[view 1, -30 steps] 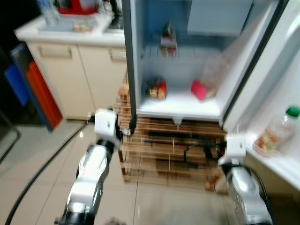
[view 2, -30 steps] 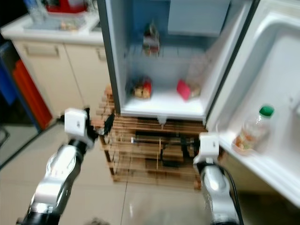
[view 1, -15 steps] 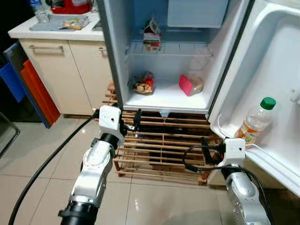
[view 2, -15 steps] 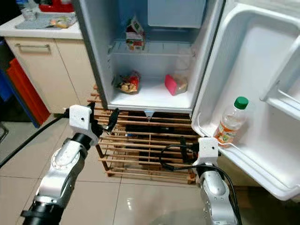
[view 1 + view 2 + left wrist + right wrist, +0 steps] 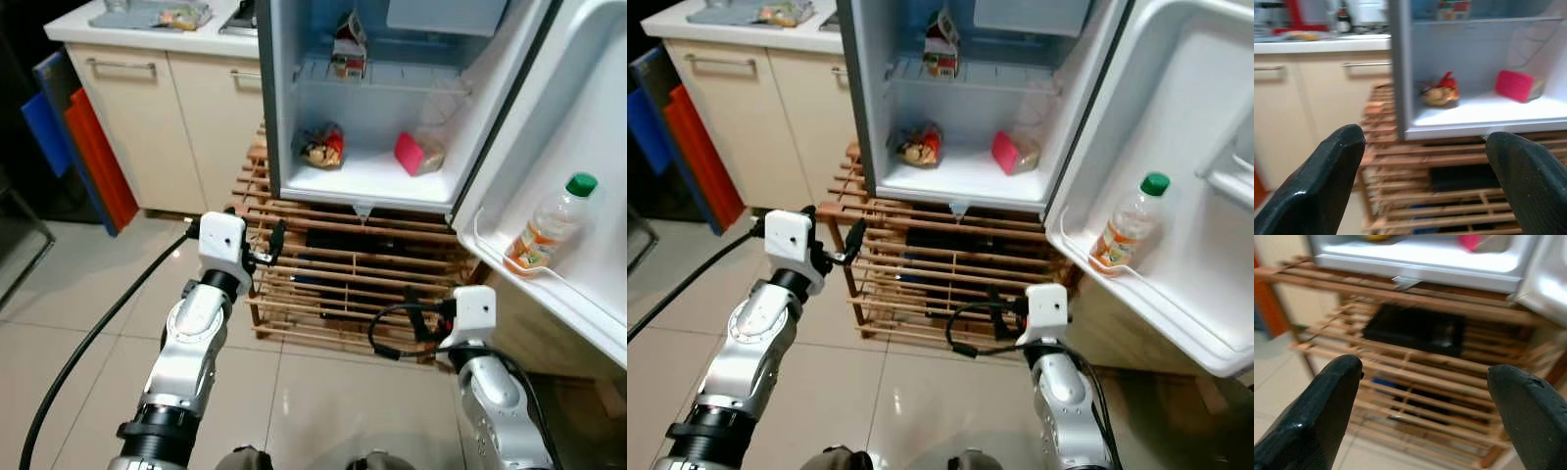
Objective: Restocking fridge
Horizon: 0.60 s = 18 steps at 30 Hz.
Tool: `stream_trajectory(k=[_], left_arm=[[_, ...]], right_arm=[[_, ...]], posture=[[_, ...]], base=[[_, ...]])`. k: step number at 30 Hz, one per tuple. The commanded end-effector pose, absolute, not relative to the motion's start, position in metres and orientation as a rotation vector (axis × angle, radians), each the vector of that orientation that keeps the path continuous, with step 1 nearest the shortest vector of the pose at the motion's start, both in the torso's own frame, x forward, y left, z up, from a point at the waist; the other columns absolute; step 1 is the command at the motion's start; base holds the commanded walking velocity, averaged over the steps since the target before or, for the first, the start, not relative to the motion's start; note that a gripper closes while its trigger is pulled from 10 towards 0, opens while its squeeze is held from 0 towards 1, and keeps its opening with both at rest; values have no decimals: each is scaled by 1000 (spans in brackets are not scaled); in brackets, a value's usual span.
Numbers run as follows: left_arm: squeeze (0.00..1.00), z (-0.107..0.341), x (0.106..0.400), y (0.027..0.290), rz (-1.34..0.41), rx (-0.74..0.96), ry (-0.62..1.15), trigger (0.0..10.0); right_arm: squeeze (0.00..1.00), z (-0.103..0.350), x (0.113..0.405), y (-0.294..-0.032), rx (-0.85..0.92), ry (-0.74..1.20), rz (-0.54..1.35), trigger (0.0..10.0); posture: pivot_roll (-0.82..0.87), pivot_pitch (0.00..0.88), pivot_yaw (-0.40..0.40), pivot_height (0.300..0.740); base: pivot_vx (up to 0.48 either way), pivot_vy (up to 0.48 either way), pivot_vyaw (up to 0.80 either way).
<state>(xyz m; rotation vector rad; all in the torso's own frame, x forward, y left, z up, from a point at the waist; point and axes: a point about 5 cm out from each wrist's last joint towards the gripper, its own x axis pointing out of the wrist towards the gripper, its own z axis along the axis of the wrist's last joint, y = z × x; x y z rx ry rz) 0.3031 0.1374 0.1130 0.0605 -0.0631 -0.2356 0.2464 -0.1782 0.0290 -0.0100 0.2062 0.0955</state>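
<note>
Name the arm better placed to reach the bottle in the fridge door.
Right, probably. The right gripper is open, empty and on the same side as the bottle in the door shelf. The left gripper hangs in front of the fridge's far edge.

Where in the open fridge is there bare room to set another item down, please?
The bottom floor is bare between the snack bag on the left and the pink pack on the right. The wire shelf is free to the right of the carton. The door bin has space beside the bottle.
</note>
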Motion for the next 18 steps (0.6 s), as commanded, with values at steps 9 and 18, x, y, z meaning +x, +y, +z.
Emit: stream_trajectory(k=[9,18], left_arm=[[0,111,300,125,-344,46,-63,10000],[0,112,303,131,-377,44,-54,10000]], right_arm=[[0,20,236,-180,-1,223,60,10000],[0,8,235,-181,9,295,13,10000]], posture=[[-162,0,45,740],[-151,0,63,740]], base=[[0,-136,0],[266,-395,0]])
